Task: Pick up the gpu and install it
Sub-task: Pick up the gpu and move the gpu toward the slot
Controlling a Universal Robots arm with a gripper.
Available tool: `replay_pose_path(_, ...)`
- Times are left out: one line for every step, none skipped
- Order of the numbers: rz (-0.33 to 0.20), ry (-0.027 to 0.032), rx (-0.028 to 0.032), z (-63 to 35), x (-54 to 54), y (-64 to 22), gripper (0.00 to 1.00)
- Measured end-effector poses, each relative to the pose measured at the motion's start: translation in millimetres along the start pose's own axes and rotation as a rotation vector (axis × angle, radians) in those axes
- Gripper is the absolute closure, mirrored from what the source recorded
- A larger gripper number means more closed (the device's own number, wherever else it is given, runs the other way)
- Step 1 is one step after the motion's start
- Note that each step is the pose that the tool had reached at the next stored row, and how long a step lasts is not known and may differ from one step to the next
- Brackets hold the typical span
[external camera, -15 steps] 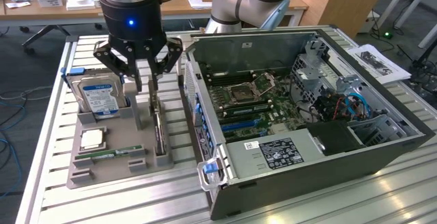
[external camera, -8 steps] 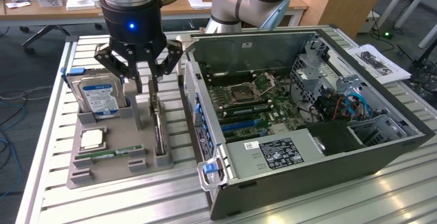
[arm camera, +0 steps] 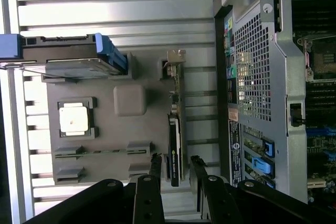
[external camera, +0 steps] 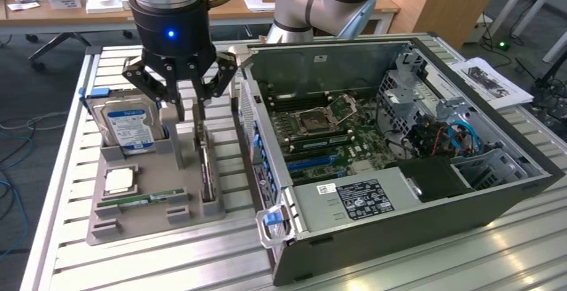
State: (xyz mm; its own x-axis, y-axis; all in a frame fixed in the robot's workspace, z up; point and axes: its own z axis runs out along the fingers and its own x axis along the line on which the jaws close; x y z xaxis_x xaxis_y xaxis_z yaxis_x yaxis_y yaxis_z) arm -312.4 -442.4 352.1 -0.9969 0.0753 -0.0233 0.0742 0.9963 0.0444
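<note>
The thin dark circuit card with the pale metal end, i.e. the gpu [external camera: 207,168] [arm camera: 176,129], is parked on its edge in a slot of the grey plastic parts holder [external camera: 159,223] [arm camera: 105,129], on the side of the holder nearest the open dark computer case [external camera: 443,221] [arm camera: 252,77]. So nothing is installed yet.

Orientation-wise: the card's long axis is laid along the holder's length, pretty much parallel to the case wall beside it. The pale metal bracket end is pointed toward the holder end where the silver hard drive with the blue label [external camera: 124,128] [arm camera: 79,66] is kept. The dark end is pointed toward the end where the slim green memory stick [external camera: 142,201] [arm camera: 94,152] is slotted. A square silver processor chip [external camera: 119,181] [arm camera: 73,119] is seated between those two.

The black gripper [external camera: 190,115] [arm camera: 176,169] is hung over the holder, roughly in line with the card. Its jaws are partly open and nothing is gripped. In the wrist view the two fingertips [arm camera: 155,167] are seen one on each side of the card's dark end, with a gap left on both sides.

Everything is set on a slatted aluminium table [external camera: 177,261] [arm camera: 115,3].
</note>
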Motion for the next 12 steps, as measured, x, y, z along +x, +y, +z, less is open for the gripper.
replay_pose_path(0.0,0.0,0.0,0.0,0.0,0.0,0.64)
replay_pose_path(0.0,-0.0001,-0.0001,0.3,0.0,0.0,0.64)
replay_pose_path(0.0,-0.0004,-0.0004,1.0,0.0,0.0,0.64)
replay_pose_path(0.0,-0.0003,-0.0003,1.9,0.1,-0.1,0.64)
replay_pose_path(0.0,-0.0001,0.0,2.7,0.1,-0.1,0.64)
replay_pose_path(0.0,0.0,0.0,3.8,0.1,-0.2,0.64)
replay_pose_path(0.0,-0.0001,-0.0001,5.0,0.1,-0.2,0.64)
replay_pose_path(0.0,-0.0001,-0.0001,6.2,0.2,-0.3,0.64)
replay_pose_path(0.0,-0.0001,-0.0001,7.4,0.2,-0.3,0.64)
replay_pose_path(0.0,-0.0001,0.0,8.6,0.2,-0.4,0.64)
replay_pose_path(0.0,-0.0001,0.0,9.7,0.2,-0.4,0.64)
replay_pose_path(0.0,-0.0001,-0.0001,10.9,0.3,-0.5,0.64)
